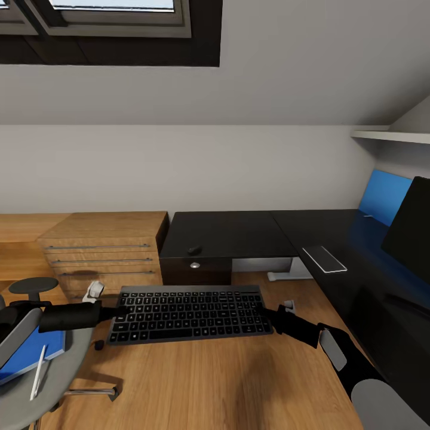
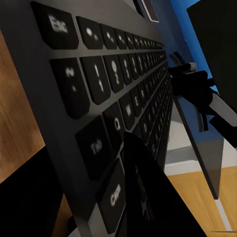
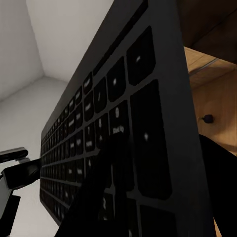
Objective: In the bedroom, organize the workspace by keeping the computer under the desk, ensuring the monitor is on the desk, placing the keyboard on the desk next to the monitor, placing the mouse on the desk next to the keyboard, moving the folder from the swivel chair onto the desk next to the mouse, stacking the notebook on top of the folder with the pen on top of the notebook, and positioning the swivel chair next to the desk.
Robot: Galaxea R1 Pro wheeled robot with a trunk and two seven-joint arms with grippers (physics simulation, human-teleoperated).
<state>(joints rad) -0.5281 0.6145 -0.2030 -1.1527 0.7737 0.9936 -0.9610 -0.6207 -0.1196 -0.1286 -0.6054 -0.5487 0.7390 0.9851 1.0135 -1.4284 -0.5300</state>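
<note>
Between my two grippers, left [image 1: 121,311] and right [image 1: 266,315], each pinching an end, the keyboard [image 1: 189,313] could twist loose if I move them unevenly.

The monitor [image 1: 412,230] is cut off by the head view's right edge.

1. Head view: even, soft daylight; window [image 1: 113,12] at 11 o'clock; pale wall bright.
2. Faint shadow on floor [image 1: 251,382] at 6 o'clock.
3. Wrist views: keyboard [image 2: 113,84] close, keys softly blurred, dim foreground.
</note>
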